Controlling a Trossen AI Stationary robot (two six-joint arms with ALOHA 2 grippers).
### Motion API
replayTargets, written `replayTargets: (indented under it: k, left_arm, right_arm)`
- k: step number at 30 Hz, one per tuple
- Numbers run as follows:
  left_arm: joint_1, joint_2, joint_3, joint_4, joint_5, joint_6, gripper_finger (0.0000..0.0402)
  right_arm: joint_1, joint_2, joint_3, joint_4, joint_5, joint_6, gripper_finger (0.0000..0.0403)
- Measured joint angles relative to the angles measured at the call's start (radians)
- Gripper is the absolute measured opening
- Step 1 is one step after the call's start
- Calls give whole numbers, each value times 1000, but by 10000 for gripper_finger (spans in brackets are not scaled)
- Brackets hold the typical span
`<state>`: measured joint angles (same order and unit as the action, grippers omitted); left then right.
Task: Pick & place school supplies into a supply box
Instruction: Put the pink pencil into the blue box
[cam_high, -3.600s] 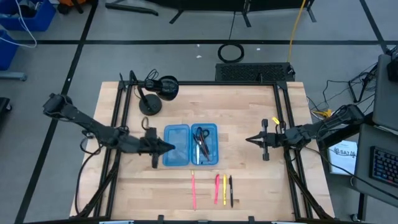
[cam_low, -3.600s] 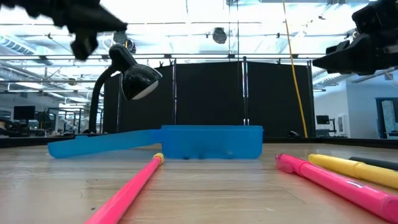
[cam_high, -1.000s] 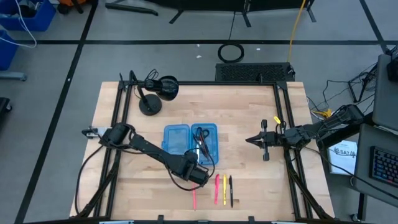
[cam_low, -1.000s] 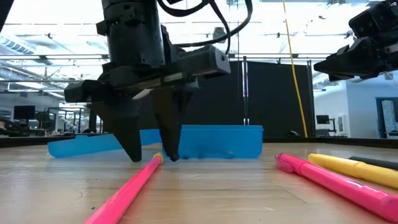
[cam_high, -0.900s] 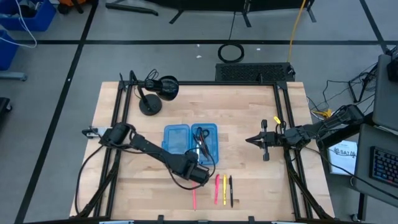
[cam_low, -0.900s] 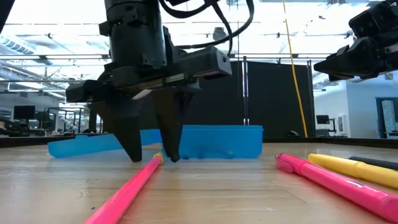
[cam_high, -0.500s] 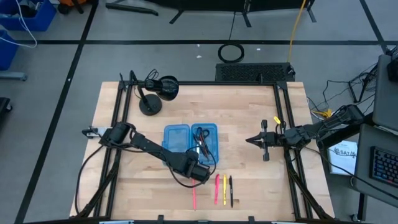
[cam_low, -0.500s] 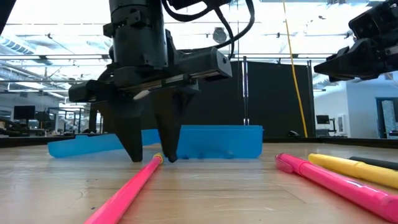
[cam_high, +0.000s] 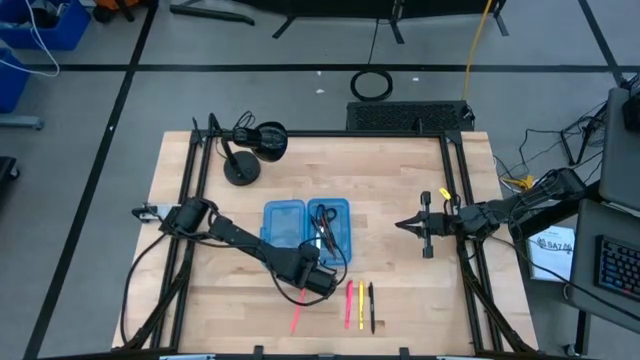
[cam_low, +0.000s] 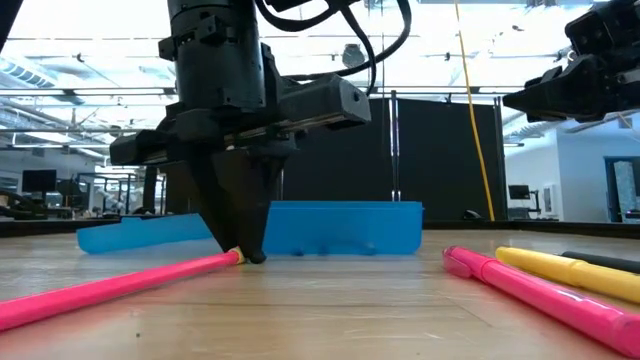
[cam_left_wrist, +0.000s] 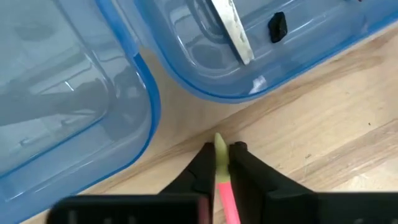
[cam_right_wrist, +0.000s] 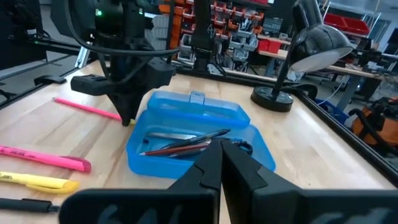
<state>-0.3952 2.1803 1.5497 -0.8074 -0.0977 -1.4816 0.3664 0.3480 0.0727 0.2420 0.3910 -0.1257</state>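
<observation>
My left gripper (cam_high: 314, 283) stands just in front of the open blue supply box (cam_high: 306, 233), shut on a slim pink pencil (cam_high: 300, 312). The pencil slants toward the table's near left (cam_low: 110, 286). The box's right half (cam_right_wrist: 186, 152) holds scissors and pens; its left half (cam_left_wrist: 56, 93) is bare. A pink marker (cam_high: 349, 303), a yellow pen (cam_high: 361, 305) and a black pen (cam_high: 371, 307) lie side by side on the table to the right. My right gripper (cam_high: 402, 226) hovers shut above the table's right part. My left gripper pinches the pink pencil at its yellowish far end (cam_left_wrist: 220, 148) between its two fingers (cam_left_wrist: 244, 163). The fingers come from above, pointing down, and lie across it (cam_low: 238, 255). The rest of the pencil lies low along the table toward the near left.
A black desk lamp (cam_high: 248, 150) stands at the table's far left corner. Black frame rails (cam_high: 190, 230) run along the left and right sides. Bare wood lies left of the pencil and between the box and my right gripper.
My left gripper has shut its fingers on the pencil's far end, staying in front of the box. The pencil has turned about: its far end stays at the fingers, while its near end has swung toward the table's left.
</observation>
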Motion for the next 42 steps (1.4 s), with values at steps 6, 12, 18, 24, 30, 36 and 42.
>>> replayTargets:
  k: [6,12,18,24,30,36,42]
  left_arm:
    - [-14,-8,0,-3,-17,12,11]
    - [-45,-67,-6,16,-30,41,15]
    - [-82,-183,-1,8,-150,79,10]
    - [-120,-314,-1,20,-355,190,12]
    - [-94,-449,-2,24,-524,319,10]
    - [93,-498,-1,23,-475,347,8]
    - [268,-430,-21,21,-352,354,15]
  right_arm:
    - [0,0,0,53,2,-18,0]
    - [0,0,0,53,1,-13,0]
    - [0,0,0,49,1,0,0]
    - [0,0,0,50,1,8,0]
    - [0,0,0,85,0,22,0]
    - [0,0,0,103,0,63,0]
    - [0,0,0,99,0,65,0]
